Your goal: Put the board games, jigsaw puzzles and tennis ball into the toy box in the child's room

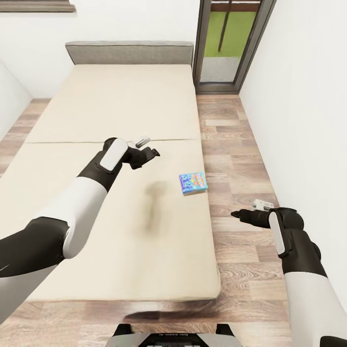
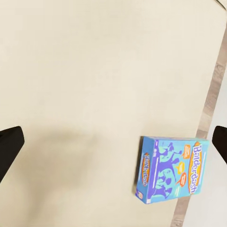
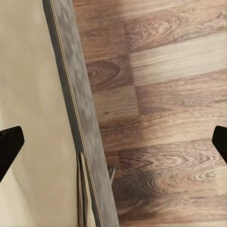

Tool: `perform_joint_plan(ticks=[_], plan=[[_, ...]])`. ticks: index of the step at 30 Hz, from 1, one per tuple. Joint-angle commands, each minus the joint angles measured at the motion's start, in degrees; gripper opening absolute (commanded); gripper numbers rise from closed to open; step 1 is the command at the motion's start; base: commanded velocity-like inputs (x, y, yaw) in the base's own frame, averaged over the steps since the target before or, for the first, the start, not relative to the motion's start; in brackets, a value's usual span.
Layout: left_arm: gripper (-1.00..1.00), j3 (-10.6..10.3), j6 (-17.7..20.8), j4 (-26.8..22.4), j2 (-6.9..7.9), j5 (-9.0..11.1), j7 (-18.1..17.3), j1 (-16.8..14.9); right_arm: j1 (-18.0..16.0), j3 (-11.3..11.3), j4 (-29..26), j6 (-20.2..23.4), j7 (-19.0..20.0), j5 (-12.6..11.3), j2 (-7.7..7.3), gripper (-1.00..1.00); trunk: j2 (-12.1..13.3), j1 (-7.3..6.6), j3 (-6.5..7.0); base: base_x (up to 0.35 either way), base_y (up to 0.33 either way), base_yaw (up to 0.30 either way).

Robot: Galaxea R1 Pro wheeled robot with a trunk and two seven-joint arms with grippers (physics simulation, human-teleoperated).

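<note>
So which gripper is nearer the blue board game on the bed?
Left. The left gripper hangs above the bed, just left of the board game. The right gripper is off the bed's side, over the wooden floor.

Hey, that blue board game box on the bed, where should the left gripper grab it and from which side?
The board game box lies flat near the bed's right edge. Probably best to bring the open left gripper down from above and pinch across its two long side edges.
</note>
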Motion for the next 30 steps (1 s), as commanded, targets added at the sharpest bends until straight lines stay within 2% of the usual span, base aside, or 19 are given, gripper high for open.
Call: perform_joint_plan(ticks=[1, 13, 30], plan=[[1.00, -0.18, 0.07, -0.25, 0.05, 0.60, 0.58, 0.10, -0.03, -0.05, -0.04, 0.26, -0.15, -0.39, -0.02, 1.00, -0.02, 0.00, -0.13, 0.093, 0.000, 0.000], [1.00, -0.17, 0.26, -0.81, 0.19, 0.61, 0.39, 0.91, -0.03, -0.06, -0.05, 0.26, -0.15, -0.39, -0.04, 1.00, -0.02, 0.00, -1.25, 0.145, 0.000, 0.000], [1.00, -0.17, 0.29, -0.95, 0.10, 0.63, 0.49, 1.52, -0.03, -0.06, -0.05, 0.26, -0.15, -0.35, -0.03, 1.00, -0.02, 0.00, -2.84, 0.031, 0.000, 0.000]])
